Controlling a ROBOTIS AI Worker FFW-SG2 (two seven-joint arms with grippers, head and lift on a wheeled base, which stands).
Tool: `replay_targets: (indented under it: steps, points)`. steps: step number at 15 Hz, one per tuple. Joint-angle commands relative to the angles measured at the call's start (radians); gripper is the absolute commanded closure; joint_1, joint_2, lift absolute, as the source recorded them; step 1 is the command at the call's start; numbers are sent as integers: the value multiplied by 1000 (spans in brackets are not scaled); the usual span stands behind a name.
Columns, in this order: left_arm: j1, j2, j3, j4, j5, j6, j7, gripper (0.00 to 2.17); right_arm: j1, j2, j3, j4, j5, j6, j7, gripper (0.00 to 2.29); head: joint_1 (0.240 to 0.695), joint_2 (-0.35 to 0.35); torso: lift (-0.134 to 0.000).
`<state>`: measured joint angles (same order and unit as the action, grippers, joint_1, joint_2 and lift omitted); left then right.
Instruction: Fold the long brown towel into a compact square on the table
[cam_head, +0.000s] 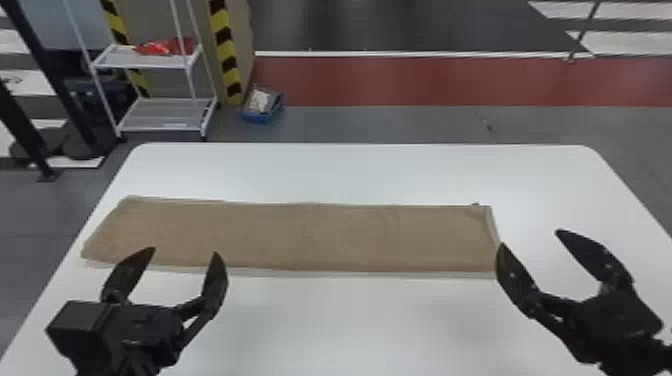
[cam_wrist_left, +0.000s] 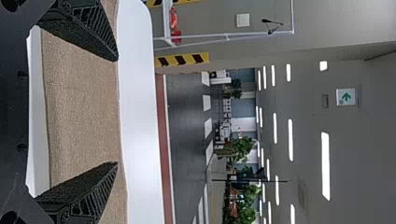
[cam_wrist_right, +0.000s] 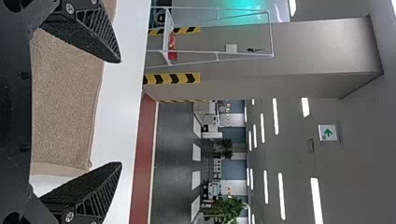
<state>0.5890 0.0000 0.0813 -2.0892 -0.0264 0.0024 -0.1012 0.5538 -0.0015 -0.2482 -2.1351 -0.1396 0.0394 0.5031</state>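
Over the white table (cam_head: 350, 320), grey-and-red floor (cam_head: 375, 122) beyond, left fingers (cam_head: 216, 282) and right fingers (cam_head: 517, 280) wide apart.

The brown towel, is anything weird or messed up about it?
Mostly no: the towel lies flat on the table, with no spill or rip that I can see. One odd thing: a tiny dark bit pokes out at its far edge, near the right corner. I can't tell what it is.

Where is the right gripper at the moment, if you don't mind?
In the head view, the right gripper is on the right, by the towel's right end.
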Motion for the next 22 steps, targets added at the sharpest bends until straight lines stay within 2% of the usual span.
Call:
replay_targets:
  steps: [1, 13, 15, 17, 22]
  points:
    - [0, -3, 0, 1, 0, 0, 0, 90, 0, 2, 0, 3, 0, 0, 0, 97, 695, -2, -123]
    - [-8, -3, 5, 11, 5, 0, 0, 90, 0, 2, 0, 7, -2, -3, 0, 97, 695, -2, -123]
    - [-11, -3, 25, -5, 48, 77, -8, 87, 0, 2, 0, 7, -2, -3, 0, 97, 695, -1, -123]
    - [-35, -3, 60, -18, 57, 135, -11, 87, 0, 2, 0, 9, -2, -3, 0, 97, 695, 11, -123]
    - [-212, -3, 195, -28, 83, 436, -95, 144, 3, 2, -2, 12, 0, -3, 2, 97, 695, 67, -123]
